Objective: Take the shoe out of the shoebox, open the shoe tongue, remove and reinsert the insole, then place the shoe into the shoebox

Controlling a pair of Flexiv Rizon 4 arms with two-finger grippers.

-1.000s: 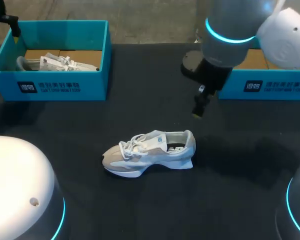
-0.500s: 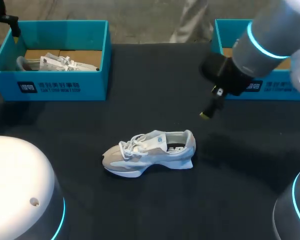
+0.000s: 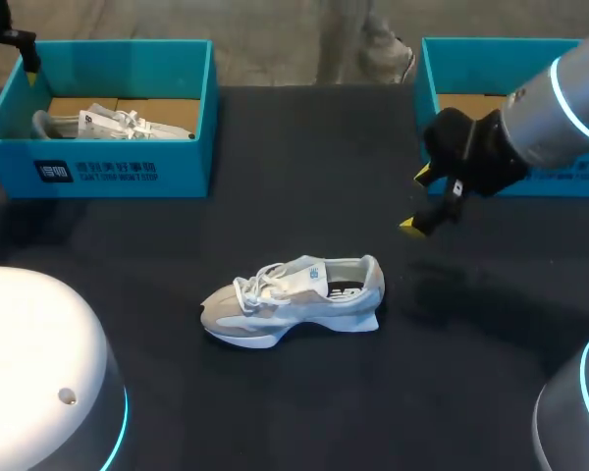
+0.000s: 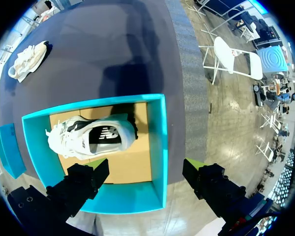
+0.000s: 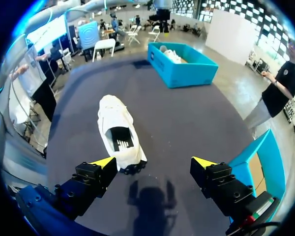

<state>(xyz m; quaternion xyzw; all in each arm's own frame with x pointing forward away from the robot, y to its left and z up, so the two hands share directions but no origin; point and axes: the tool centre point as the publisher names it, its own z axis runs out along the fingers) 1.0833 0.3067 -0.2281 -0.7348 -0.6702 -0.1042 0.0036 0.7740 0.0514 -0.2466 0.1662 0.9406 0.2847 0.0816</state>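
One right gripper [image 3: 415, 200] retreated rightward, shoe [image 3: 294, 299] unmoved

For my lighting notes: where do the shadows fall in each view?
Head view: a faint shadow on the table right of the shoe, under the right gripper. Right wrist view: that gripper's shadow lies by the shoe's heel. Left wrist view: a broad shadow beyond the box.

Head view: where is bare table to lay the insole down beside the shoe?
Bare black tabletop lies between the left teal shoebox and the right teal shoebox, behind the grey-white sneaker. Another free strip runs in front of the sneaker, toward the near edge. Crowded: past the heel, where the open right gripper hangs.
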